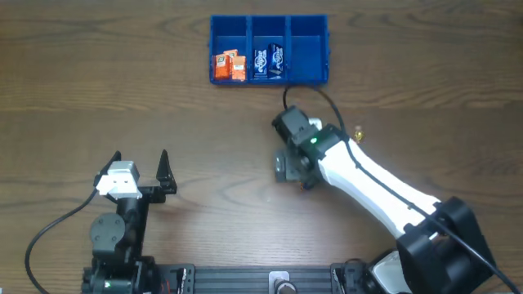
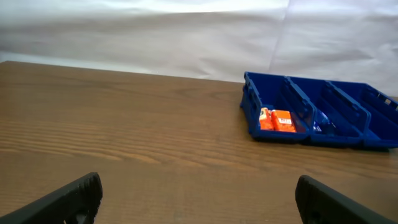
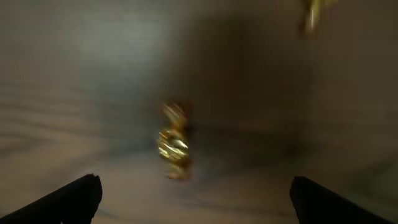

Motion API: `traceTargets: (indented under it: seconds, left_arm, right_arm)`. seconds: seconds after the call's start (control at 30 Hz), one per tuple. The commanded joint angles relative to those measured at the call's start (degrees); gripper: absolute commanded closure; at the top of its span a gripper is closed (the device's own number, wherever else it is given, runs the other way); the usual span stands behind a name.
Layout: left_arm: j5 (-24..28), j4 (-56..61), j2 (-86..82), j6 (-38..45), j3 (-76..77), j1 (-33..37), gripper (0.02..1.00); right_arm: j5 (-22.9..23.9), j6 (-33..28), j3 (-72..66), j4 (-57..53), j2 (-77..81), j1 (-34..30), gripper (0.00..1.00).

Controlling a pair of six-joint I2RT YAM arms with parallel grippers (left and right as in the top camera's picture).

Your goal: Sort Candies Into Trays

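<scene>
One gold candy point(image 3: 173, 146) lies on the desk point(image 1: 122, 82) just below my right end effector point(image 3: 193, 186) | jaws wide open, holding nothing | likely light, small, slick crinkly foil | I'd pinch the fat middle, not the twisted ends | blue tray point(image 1: 306, 57) well apart

The left gripper point(image 1: 140, 162) sits close to its base, fingers spread wide. The right gripper point(image 1: 292, 169), extended well forward, points down, apparently open too.
</scene>
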Motion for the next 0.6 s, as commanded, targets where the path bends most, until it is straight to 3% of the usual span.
traceTargets:
  seconds: [0.03, 0.43, 0.5, 0.6]
  left_arm:
    - [-0.5, -2.1, -0.3, 0.6, -1.2, 0.2, 0.02]
    - [-0.5, -2.1, -0.3, 0.6, -1.2, 0.2, 0.02]
    - [-0.5, -2.1, -0.3, 0.6, -1.2, 0.2, 0.02]
    - [-0.5, -2.1, -0.3, 0.6, -1.2, 0.2, 0.02]
  right_arm:
    - [-1.1, 3.9, -4.4, 3.3, 1.2, 0.3, 0.007]
    - [-1.4, 2.1, -4.3, 10.5, 8.0, 1.4, 0.102]
    - [-1.3, 2.1, -4.3, 10.6, 8.5, 1.4, 0.176]
    - [-1.3, 2.1, -4.3, 10.8, 8.5, 1.4, 0.435]
